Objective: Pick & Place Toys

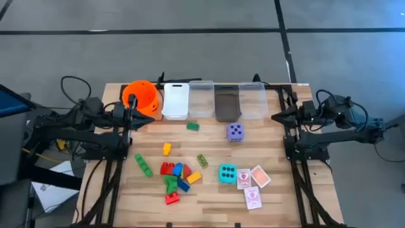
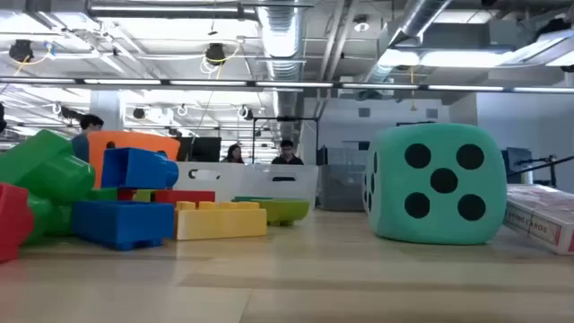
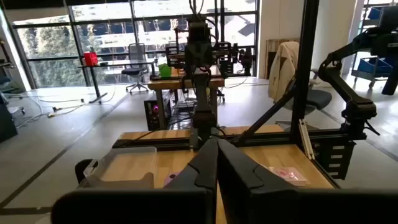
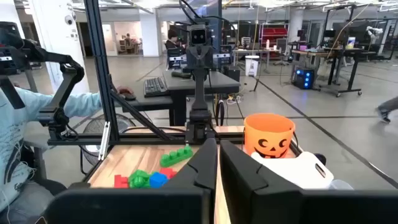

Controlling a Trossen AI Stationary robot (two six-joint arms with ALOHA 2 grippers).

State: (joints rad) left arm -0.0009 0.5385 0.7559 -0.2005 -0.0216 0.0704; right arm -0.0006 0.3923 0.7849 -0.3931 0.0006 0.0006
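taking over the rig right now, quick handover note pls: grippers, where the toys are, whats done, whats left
Left gripper: shut, empty, parked at the table's left edge beside the orange bucket.
Right gripper: shut, empty, parked at the right edge.
Toys: all on the table. Brick pile front centre, single bricks scattered around it, purple die near the bins, teal die beside the playing cards.
Done: nothing visibly placed; no toys seen in the bins from above.
Left: every toy still to pick and place.

Bare table [image 1: 278,136] right of purple die [image 1: 235,132], seemingly unobstructed
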